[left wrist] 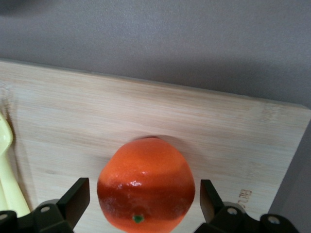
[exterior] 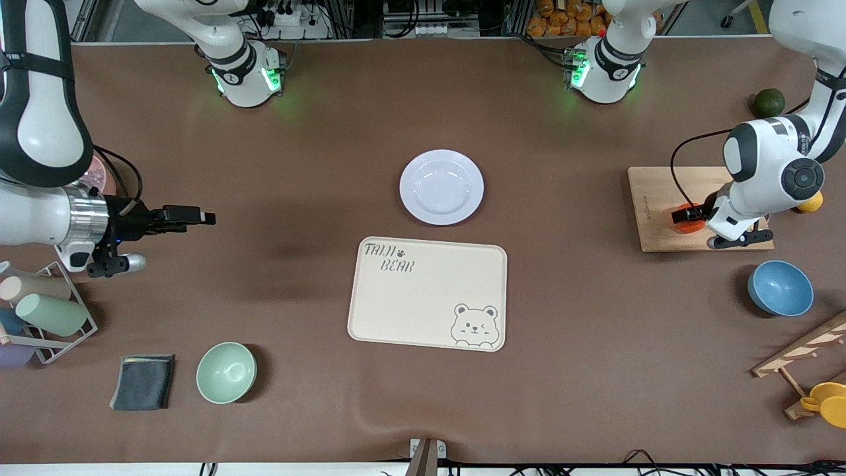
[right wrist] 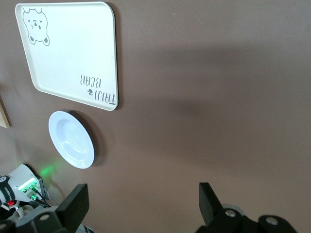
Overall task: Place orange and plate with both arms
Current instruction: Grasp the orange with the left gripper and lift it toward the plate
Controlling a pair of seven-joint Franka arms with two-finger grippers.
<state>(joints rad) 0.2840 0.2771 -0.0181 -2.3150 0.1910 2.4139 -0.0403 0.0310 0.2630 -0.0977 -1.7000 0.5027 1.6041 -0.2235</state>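
The small orange [exterior: 691,224] [left wrist: 146,184] rests on a wooden cutting board [exterior: 654,198] [left wrist: 97,111] at the left arm's end of the table. My left gripper [exterior: 687,215] [left wrist: 142,196] is open and low over the board, one finger on each side of the orange with a narrow gap on both sides. The white plate [exterior: 441,187] [right wrist: 71,140] lies bare at mid-table, farther from the front camera than the cream bear tray [exterior: 423,297] [right wrist: 73,48]. My right gripper [exterior: 206,217] [right wrist: 143,201] hangs open over bare table at the right arm's end, holding nothing.
A lemon [exterior: 811,201] sits at the board's edge and a dark green fruit [exterior: 769,102] lies farther back. A blue bowl [exterior: 780,287] and a wooden rack [exterior: 800,357] stand nearer the camera. At the right arm's end: cup rack [exterior: 46,311], dark cloth [exterior: 143,381], mint bowl [exterior: 226,372].
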